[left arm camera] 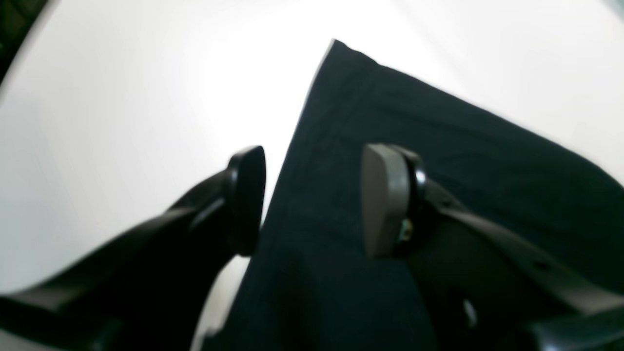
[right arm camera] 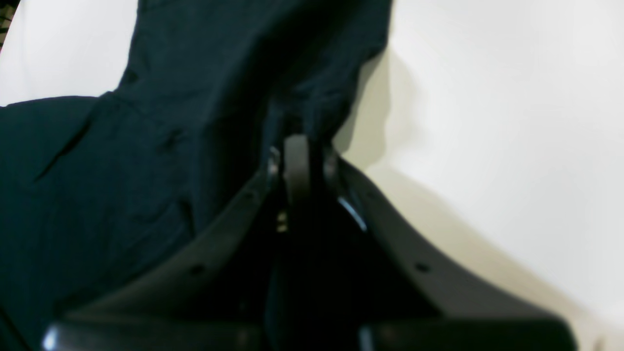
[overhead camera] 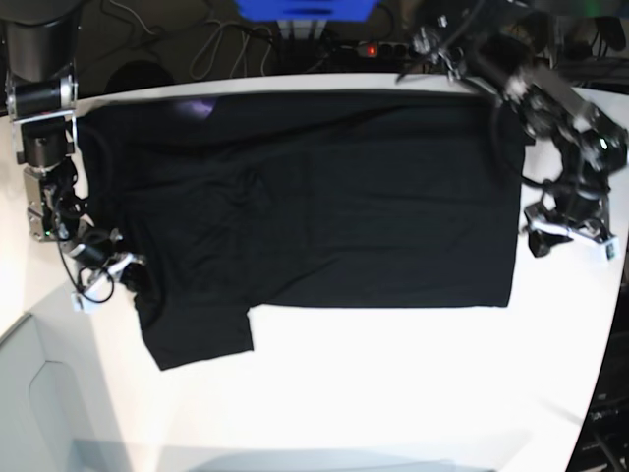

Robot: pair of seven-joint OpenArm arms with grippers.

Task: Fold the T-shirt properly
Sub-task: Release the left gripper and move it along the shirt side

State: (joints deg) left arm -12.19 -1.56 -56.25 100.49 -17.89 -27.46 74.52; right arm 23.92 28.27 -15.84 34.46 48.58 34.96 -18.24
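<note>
Now right claw (right arm camera: 297, 146) pinches T-shirt (overhead camera: 314, 197); left claw (left arm camera: 312, 200) spread.

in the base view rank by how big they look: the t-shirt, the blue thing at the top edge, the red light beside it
1. T-shirt, by far the largest.
2. Blue thing, cut off by the frame, so only its visible part counts.
3. Red light, a tiny dot.

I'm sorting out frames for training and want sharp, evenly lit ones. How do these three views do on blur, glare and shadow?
Left wrist view: soft all over, the table blown out to white glare, the T-shirt a nearly featureless black. Right wrist view: also blurred, the right gripper casting a yellowish shadow on the table. Base view: sharpest and evenly lit, though the shirt's folds barely show.
</note>
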